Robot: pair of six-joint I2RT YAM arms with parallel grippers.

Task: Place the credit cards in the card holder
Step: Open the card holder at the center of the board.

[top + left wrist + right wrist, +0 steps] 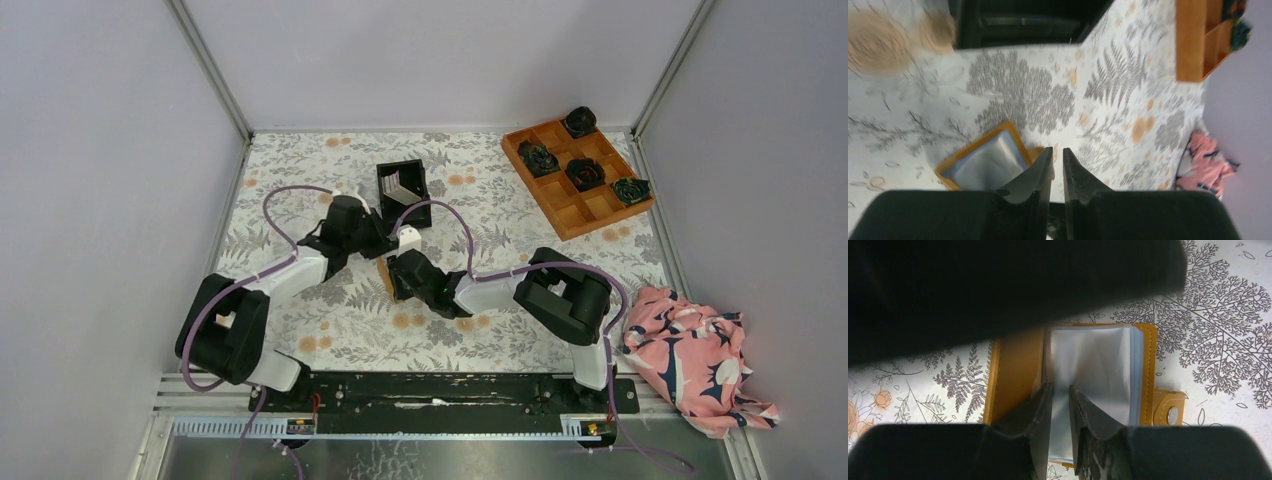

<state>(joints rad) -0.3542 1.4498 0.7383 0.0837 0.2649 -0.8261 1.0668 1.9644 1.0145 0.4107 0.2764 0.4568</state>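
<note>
The card holder (pixel 1018 370) lies open on the flowered cloth, orange-tan cover on the left and silvery blue-edged pocket pages on the right. My right gripper (pixel 1060 386) stands over it, jaws a narrow gap apart, both tips on the pocket pages. In the top view the card holder (pixel 385 278) shows only as an orange edge under the right gripper (pixel 397 274). My left gripper (pixel 1058 150) hangs just behind the card holder (pixel 983 160), jaws nearly together with bare cloth showing between them. Pale credit cards (pixel 397 185) stand inside the black bin (pixel 420 192), behind the left gripper (pixel 385 243).
The orange compartment tray (pixel 575 215) with dark rosettes sits at the back right. A pink patterned cloth (pixel 690 360) lies bunched at the right edge. Both wrists crowd together over the table's middle, and the left arm's dark blur fills the top of the right wrist view.
</note>
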